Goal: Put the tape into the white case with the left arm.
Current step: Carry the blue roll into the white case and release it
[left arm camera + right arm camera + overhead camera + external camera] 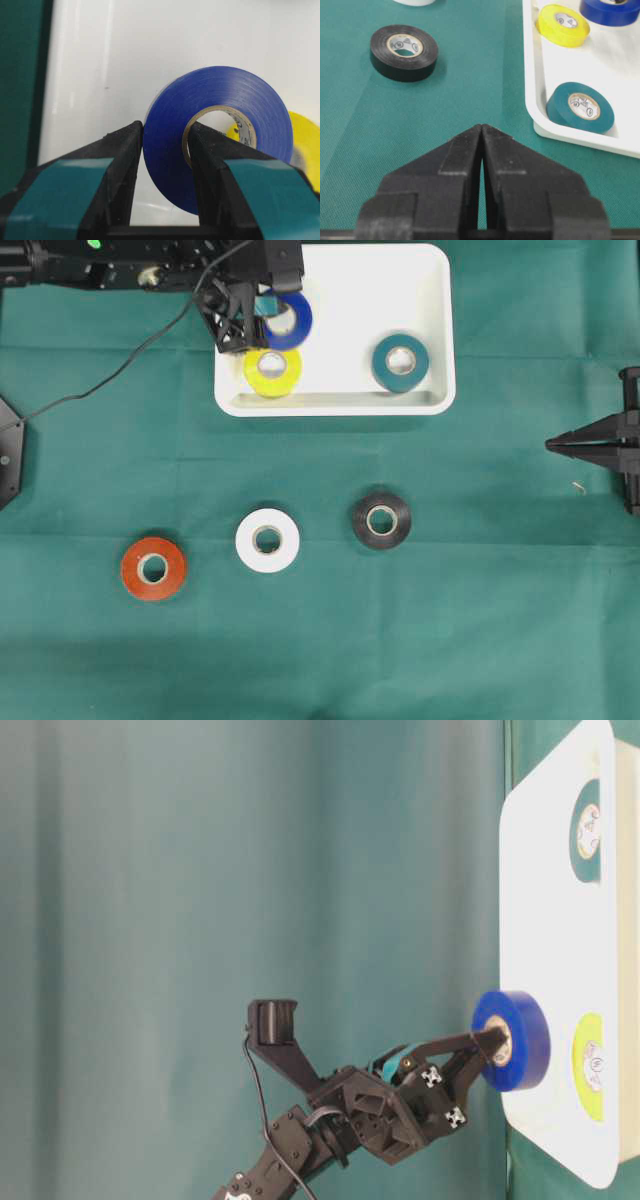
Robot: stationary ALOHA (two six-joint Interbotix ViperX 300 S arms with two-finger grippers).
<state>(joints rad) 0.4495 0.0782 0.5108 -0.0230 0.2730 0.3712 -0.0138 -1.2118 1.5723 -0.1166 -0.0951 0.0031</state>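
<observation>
The left arm (150, 270) reached in along the top edge of the overhead view, its wrist turned so that the left gripper (262, 315) hung over the near-left part of the white case (420, 280). From the side it stretched out low, the fingers pointing toward the case. Its jaws were clamped on the wall of a blue roll of tape (220, 135), one teal-banded finger (115, 165) pressed against the outside and the other tucked into the cardboard core. The blue roll was held at a tilt above the floor of the case, beside a yellow roll (272, 371) that lay flat in the case; whether they touched I could not tell. A teal roll (400, 362) lay flat at the other end of the case, near its rim. The right gripper (482, 135) sat at the far right of the bench (500, 620), well away from the case, its plain black jaws together and holding nothing. On the green cloth of the bench lay three more rolls in a loose row: an orange one (154, 568), a white one (267, 540) and a black one (382, 520).
</observation>
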